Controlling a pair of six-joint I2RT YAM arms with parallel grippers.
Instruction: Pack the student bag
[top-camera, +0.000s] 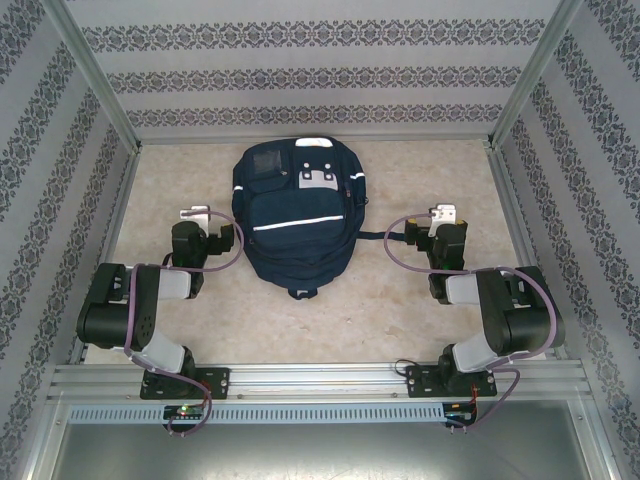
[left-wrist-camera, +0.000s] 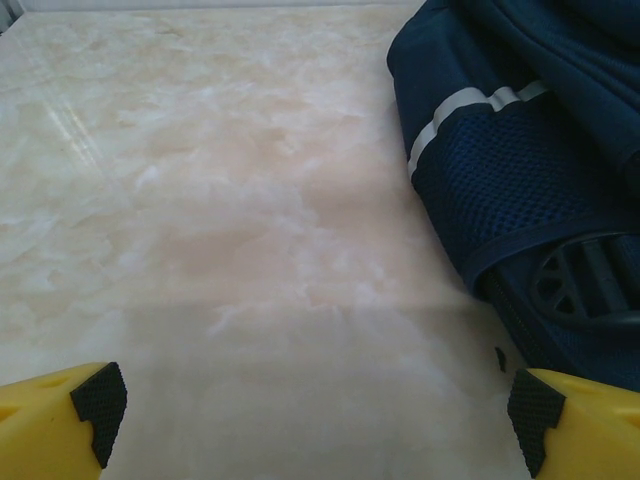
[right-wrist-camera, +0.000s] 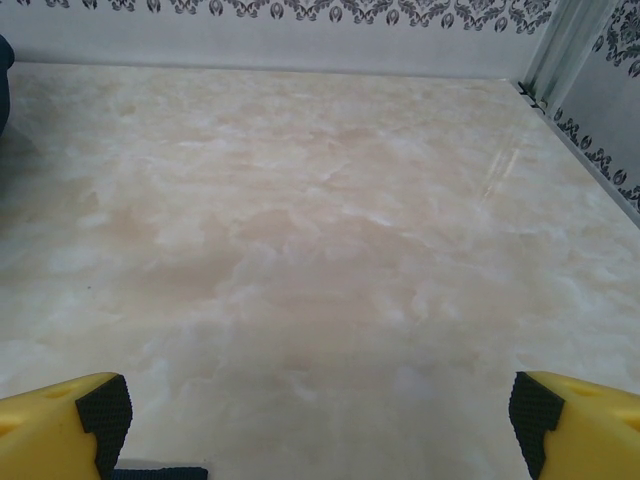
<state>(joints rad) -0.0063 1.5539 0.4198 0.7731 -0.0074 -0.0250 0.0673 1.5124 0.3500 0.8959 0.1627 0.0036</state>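
Observation:
The student bag (top-camera: 295, 215), a navy backpack with white stripes and a grey buckle patch, lies flat in the middle of the table, its top toward the back wall. My left gripper (top-camera: 193, 214) sits just left of it, open over bare table. In the left wrist view the gripper (left-wrist-camera: 315, 420) holds nothing, and the bag's mesh side pocket (left-wrist-camera: 520, 150) is at the right. My right gripper (top-camera: 443, 213) rests right of the bag, open and empty (right-wrist-camera: 315, 415). A dark strap (top-camera: 375, 236) runs from the bag toward it, and the strap's end (right-wrist-camera: 160, 473) lies by the left finger.
The marble-patterned table (top-camera: 330, 320) is boxed in by patterned walls (top-camera: 300, 80) and aluminium posts (top-camera: 525, 70). A metal rail (top-camera: 320, 380) carries both arm bases at the near edge. Open floor lies on either side of the bag.

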